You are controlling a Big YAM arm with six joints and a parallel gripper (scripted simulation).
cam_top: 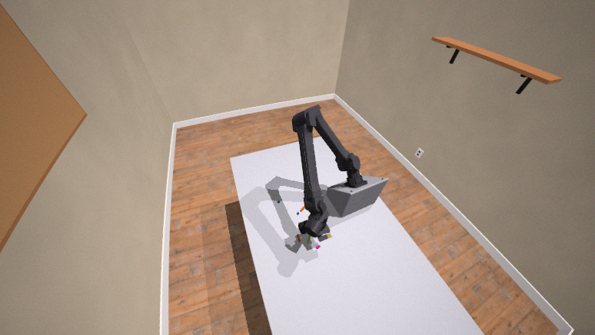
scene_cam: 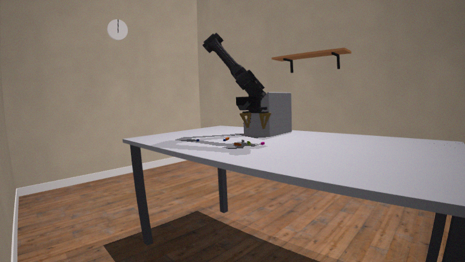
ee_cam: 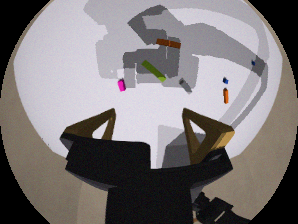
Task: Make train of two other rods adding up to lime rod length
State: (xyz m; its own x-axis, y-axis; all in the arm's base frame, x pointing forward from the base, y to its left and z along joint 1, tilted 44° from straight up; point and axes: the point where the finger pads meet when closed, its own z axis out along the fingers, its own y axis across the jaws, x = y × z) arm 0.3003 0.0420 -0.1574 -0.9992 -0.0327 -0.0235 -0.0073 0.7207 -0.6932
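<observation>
The lime rod (cam_top: 308,239) (scene_cam: 248,142) (ee_cam: 153,70) lies in the arm's shadow. One orange rod (cam_top: 298,237) (scene_cam: 237,143) (ee_cam: 168,43) lies beyond it in the wrist view, a magenta rod (cam_top: 317,247) (scene_cam: 262,143) (ee_cam: 121,85) to its left, and a grey rod (scene_cam: 243,140) (ee_cam: 185,85) to its right. Another orange rod (cam_top: 302,208) (scene_cam: 227,138) (ee_cam: 226,96) lies near a blue rod (cam_top: 297,213) (scene_cam: 224,139) (ee_cam: 225,80), with a small gap. A second blue rod (cam_top: 278,201) (scene_cam: 197,140) (ee_cam: 253,63) lies apart. My gripper (scene_cam: 256,127) (ee_cam: 148,111) is open and empty above the table.
The grey robot base (cam_top: 354,199) (scene_cam: 279,113) stands at the table's edge, close behind the gripper. The table (cam_top: 374,283) (scene_cam: 357,162) extends well beyond the magenta rod. The arm hides the grey rod in the top view, and its shadow darkens several rods.
</observation>
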